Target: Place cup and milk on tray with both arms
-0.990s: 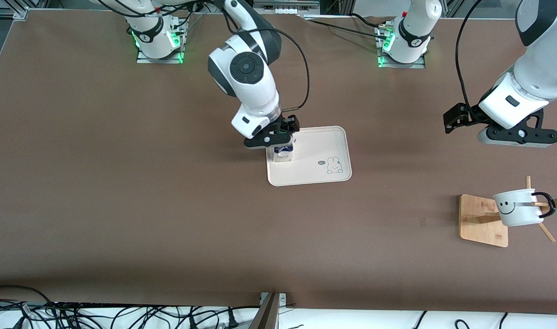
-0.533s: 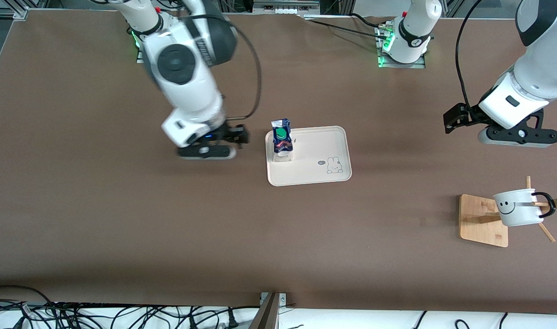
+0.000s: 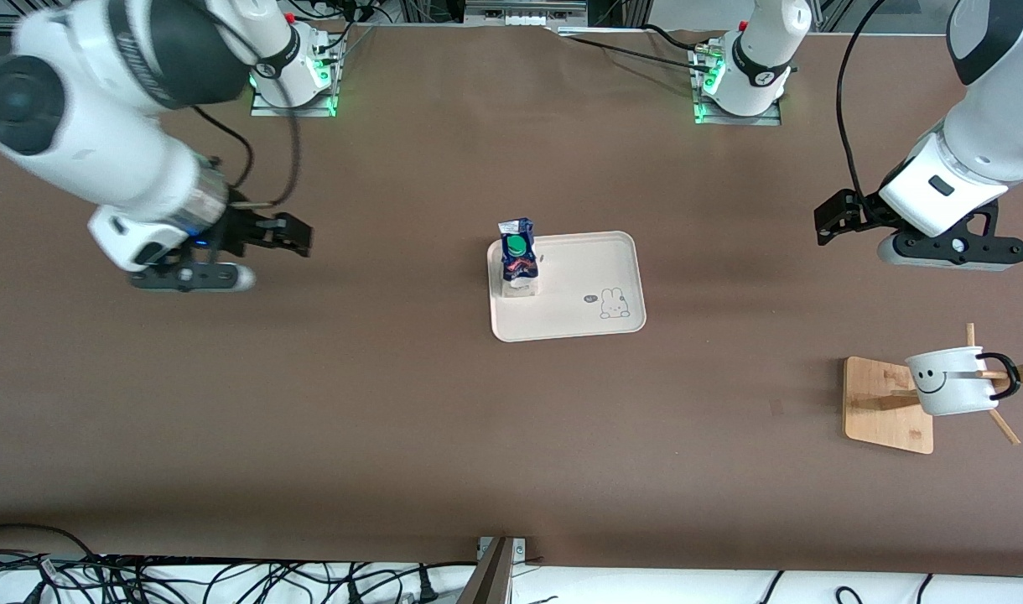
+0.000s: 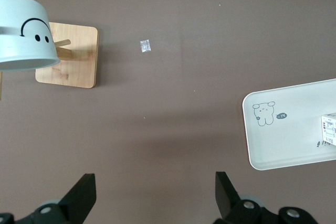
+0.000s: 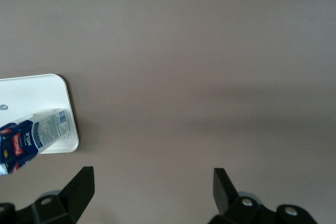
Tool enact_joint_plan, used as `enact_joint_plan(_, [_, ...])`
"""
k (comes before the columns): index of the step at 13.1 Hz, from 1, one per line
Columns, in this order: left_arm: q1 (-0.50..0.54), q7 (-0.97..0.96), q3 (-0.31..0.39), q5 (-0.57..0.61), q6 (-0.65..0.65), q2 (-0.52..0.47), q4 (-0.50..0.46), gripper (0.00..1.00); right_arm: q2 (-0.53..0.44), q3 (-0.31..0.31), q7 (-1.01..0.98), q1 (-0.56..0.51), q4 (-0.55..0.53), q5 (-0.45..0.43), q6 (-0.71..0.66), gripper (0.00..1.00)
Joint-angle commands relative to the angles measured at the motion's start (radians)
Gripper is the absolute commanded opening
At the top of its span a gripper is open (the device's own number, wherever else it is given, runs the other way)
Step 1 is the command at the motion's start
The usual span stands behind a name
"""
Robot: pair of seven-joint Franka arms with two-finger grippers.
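Brown table (image 3: 394, 403): milk (image 3: 516, 256) hides tray (image 3: 595, 277) corner (partly).

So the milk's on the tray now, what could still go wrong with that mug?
The mug hangs by its handle on a peg of the wooden rack; the open left gripper might drag the rack along. The milk carton stands at the tray's edge toward the right arm's end, so a clumsy set-down could topple it.

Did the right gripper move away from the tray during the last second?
Yes. The right gripper, open and empty, has moved from over the tray toward the right arm's end of the table; the milk stands on the tray.
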Motion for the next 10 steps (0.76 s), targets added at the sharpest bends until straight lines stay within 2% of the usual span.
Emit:
enact_joint_plan(1, [-0.006,-0.004,0.003,-0.001,-0.025,0.013,0.034,1.0,-0.106,0.141,-0.041,-0.198,-0.077,0.003,-0.05,1.0])
enact_joint_plan(4, [-0.006,-0.004,0.003,-0.001,-0.025,0.013,0.034,1.0,-0.218,0.364,-0.055,-0.427,-0.183,-0.107,-0.047,1.0])
enact_joint_plan(5, [-0.005,-0.004,0.003,-0.001,-0.025,0.011,0.034,1.0,-0.247,0.401,-0.059,-0.467,-0.221,-0.123,-0.038,1.0])
enact_joint_plan(7, [-0.006,-0.004,0.003,-0.001,-0.025,0.013,0.034,1.0,-0.29,0.407,-0.122,-0.478,-0.284,-0.152,0.005,1.0])
enact_joint_plan(10, [-0.006,-0.004,0.003,-0.001,-0.025,0.013,0.034,1.0,-0.286,0.4,-0.165,-0.478,-0.284,-0.17,0.023,1.0])
